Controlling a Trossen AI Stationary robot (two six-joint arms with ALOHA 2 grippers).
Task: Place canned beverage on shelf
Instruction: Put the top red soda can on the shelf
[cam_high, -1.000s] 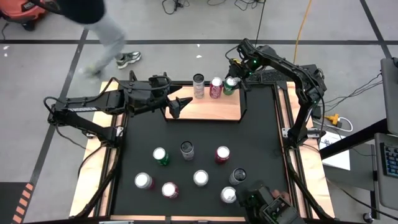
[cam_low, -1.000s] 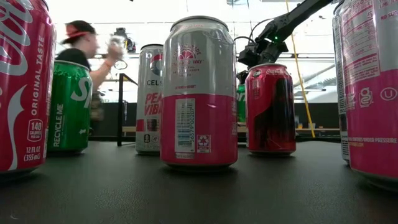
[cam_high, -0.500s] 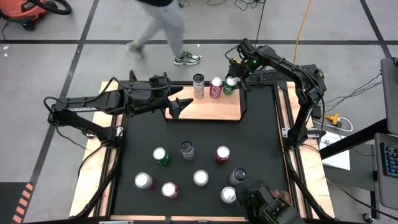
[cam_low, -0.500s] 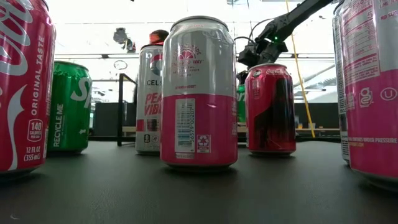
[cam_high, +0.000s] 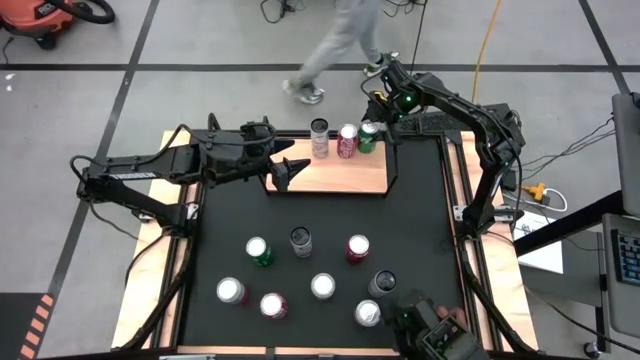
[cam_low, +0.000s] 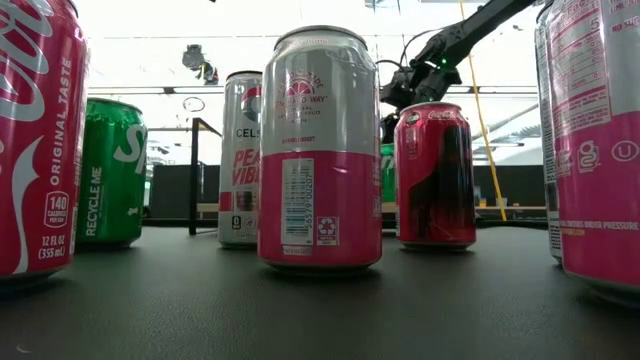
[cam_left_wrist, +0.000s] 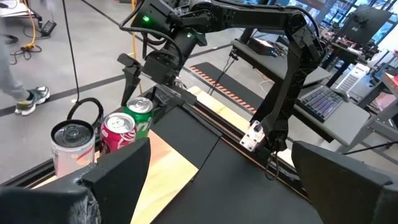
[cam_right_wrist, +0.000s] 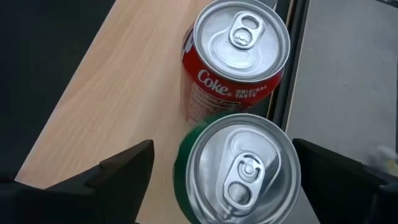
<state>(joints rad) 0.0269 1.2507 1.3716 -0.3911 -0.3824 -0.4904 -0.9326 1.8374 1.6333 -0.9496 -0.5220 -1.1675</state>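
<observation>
Right wrist view showed you the right end effector (cam_right_wrist: 224, 171) spread open, straddling a green aluminium can (cam_right_wrist: 239, 168) upright on the smooth pale wooden shelf (cam_right_wrist: 112, 106); your left end effector (cam_high: 290, 168) was open.

a robotics lab or workshop; grey concrete floor (cam_high: 80, 110) marked with black tape lines; loose cables (cam_high: 285, 10) and a yellow cord (cam_high: 487, 40); a keyboard (cam_left_wrist: 323, 102) and monitor (cam_left_wrist: 364, 22) on nearby workstations; a person (cam_high: 340, 40) walking past

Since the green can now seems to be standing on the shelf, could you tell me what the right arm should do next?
Probably lift the right gripper straight up and away: its jaws are open, the green can stands upright on the shelf beside the Coke can.
</observation>
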